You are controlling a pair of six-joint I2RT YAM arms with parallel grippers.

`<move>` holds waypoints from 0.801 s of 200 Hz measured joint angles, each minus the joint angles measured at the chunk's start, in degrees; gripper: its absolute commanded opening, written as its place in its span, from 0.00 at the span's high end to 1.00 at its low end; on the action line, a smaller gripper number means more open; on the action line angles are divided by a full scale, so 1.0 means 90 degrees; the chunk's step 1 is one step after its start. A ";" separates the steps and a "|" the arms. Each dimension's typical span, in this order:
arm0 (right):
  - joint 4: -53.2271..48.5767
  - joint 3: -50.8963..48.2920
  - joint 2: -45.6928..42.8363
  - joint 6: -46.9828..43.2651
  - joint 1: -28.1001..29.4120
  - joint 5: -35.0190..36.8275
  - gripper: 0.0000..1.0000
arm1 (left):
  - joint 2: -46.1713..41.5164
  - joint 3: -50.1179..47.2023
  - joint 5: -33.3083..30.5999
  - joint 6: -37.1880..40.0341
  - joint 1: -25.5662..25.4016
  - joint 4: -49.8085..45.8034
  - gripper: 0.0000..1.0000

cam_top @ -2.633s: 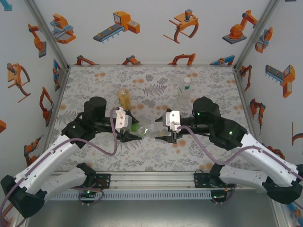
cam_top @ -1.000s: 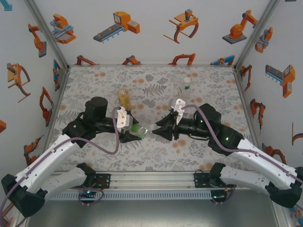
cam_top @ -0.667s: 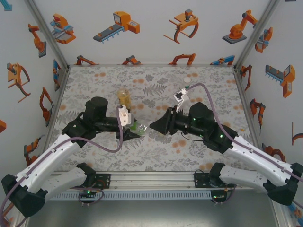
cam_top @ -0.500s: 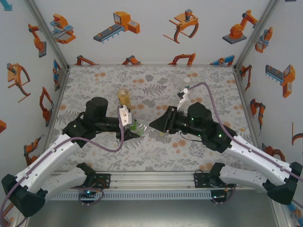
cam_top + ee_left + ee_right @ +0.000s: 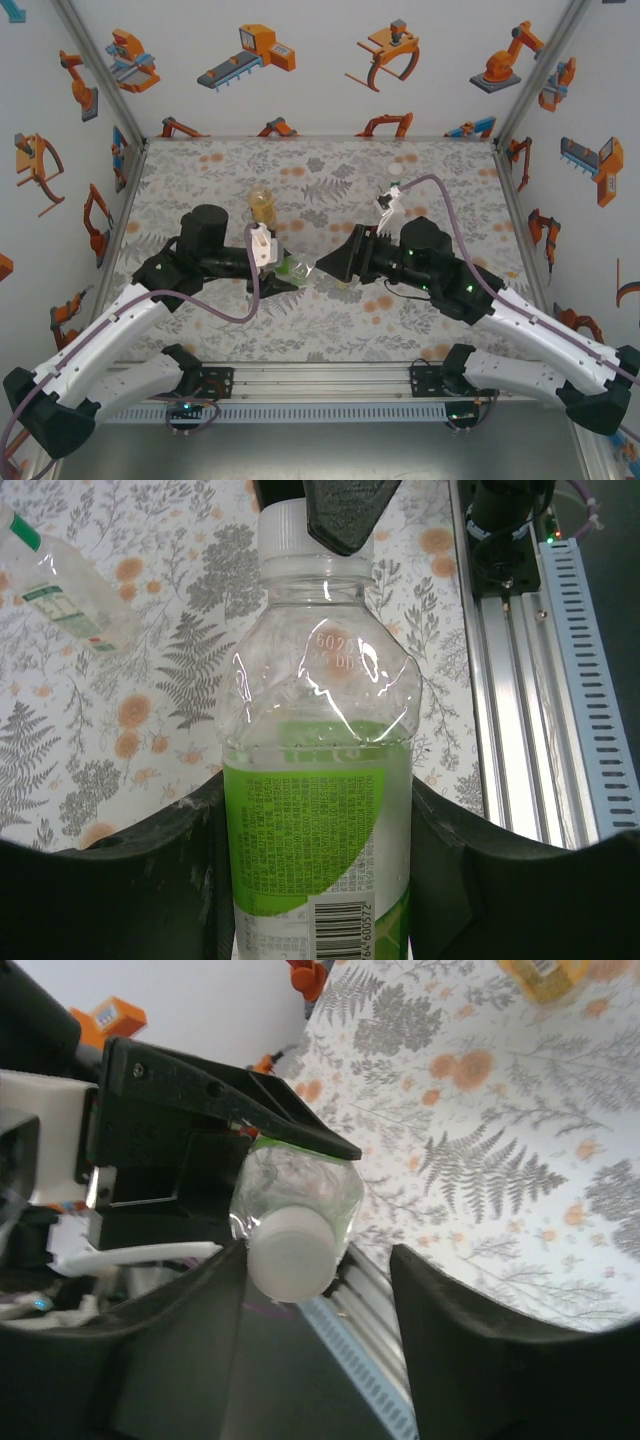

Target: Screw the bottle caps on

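On the bottle (image 5: 318,780) I hold, the clear shoulder is stamped "602…" over "DB"; under the barcode (image 5: 342,920), "64 600572".

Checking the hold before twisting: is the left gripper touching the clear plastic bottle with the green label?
Touching. The left wrist view shows the left gripper closed flush against both sides of the clear plastic bottle.
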 measured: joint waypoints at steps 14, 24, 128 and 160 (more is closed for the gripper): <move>-0.0172 0.0148 -0.0056 -0.0510 0.0000 0.0010 0.32 | -0.0002 0.0000 0.0066 0.0000 -0.0005 0.0044 1.00; -0.0304 0.0274 -0.0097 -0.0889 0.0000 0.0029 0.35 | -0.0002 0.0000 0.0100 0.0000 -0.0005 0.0058 1.00; -0.1171 0.0974 -0.0211 -0.6662 0.0000 -0.1817 0.45 | 0.0044 0.0002 0.0500 0.0002 -0.0005 0.0112 1.00; -0.1411 0.1151 0.0109 -0.7740 0.0000 -0.2227 0.45 | 0.0107 0.0002 0.0653 0.0002 -0.0002 0.0109 1.00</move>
